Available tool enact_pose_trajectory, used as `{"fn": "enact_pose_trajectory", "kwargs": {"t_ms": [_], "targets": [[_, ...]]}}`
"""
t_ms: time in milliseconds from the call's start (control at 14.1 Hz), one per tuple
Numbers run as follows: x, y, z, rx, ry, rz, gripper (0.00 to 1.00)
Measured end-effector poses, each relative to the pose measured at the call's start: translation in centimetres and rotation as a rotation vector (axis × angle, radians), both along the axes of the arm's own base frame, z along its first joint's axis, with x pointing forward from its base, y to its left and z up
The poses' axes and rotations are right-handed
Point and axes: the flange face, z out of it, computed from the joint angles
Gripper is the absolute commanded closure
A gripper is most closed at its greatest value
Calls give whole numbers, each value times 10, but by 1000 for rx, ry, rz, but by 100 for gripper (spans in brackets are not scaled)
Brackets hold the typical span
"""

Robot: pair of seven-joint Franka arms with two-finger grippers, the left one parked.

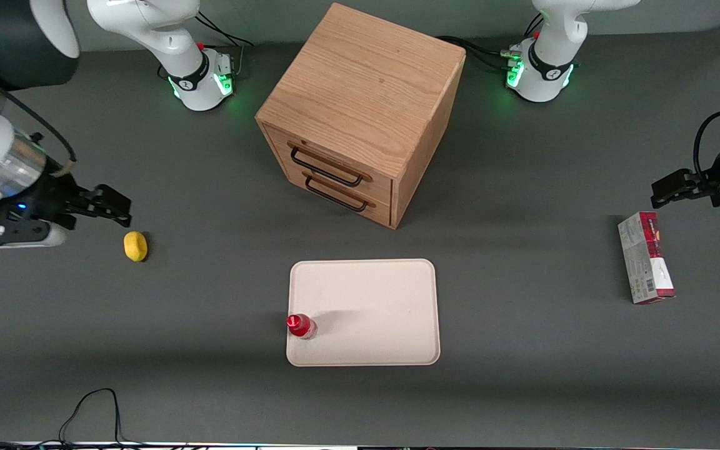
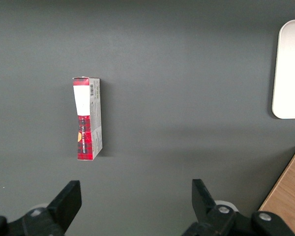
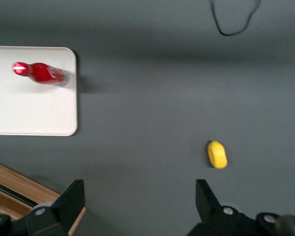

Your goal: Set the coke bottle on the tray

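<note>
Standing on flat cream tray (image 1: 385, 300), glossy red coke bottle (image 1: 301, 325); jaws (image 1: 116, 209) spread, near lemon (image 1: 135, 246)

You have a matt grey table (image 1: 522, 350), a matt cream tray (image 1: 385, 300), a glossy red plastic-looking coke bottle (image 1: 301, 326) and a grained wooden cabinet (image 1: 360, 94); at nine o'clock, the hand (image 1: 124, 211) looks matt black.

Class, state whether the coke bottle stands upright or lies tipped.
Upright: the coke bottle stands on the tray, cap up; the gripper is open, away.
</note>
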Motion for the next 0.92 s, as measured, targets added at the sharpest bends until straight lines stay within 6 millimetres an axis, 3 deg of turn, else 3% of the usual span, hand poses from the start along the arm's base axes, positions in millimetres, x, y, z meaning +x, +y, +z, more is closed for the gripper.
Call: {"fn": "enact_pose_trajectory", "kwargs": {"t_ms": [284, 710, 923], "targets": [[-14, -35, 2, -1, 9, -40, 0], [-17, -91, 0, -8, 23, -78, 0], [-19, -96, 1, -9, 30, -49, 0]]}}
